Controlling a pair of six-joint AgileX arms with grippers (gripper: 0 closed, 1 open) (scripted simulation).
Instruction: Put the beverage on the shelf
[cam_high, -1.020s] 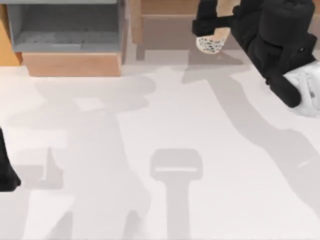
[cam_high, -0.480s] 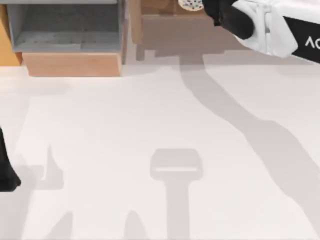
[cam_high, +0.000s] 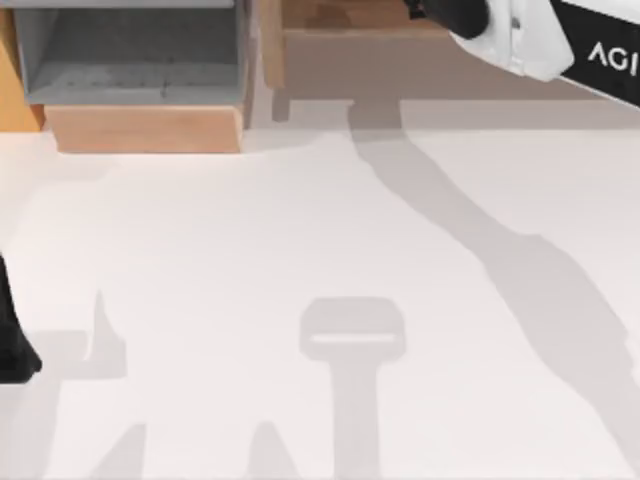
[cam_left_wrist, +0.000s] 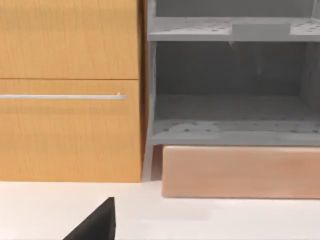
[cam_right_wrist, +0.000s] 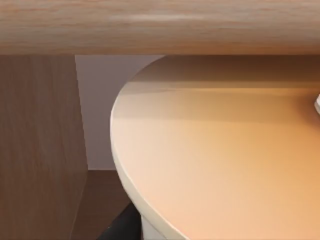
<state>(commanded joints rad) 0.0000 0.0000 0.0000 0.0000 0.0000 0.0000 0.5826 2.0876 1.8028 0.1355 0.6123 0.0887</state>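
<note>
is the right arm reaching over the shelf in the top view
Yes, the right arm stretches from the right edge over the wooden shelf at the table's back.

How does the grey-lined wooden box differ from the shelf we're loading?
Inside, the wooden box is grey; the shelf has a beige-grey recess under light-brown boards. The wooden box sits rear left, the shelf to its right. My right arm reaches over the shelf, none over the wooden box; the left arm is parked at the left edge. Both are wooden and open-fronted.
</note>
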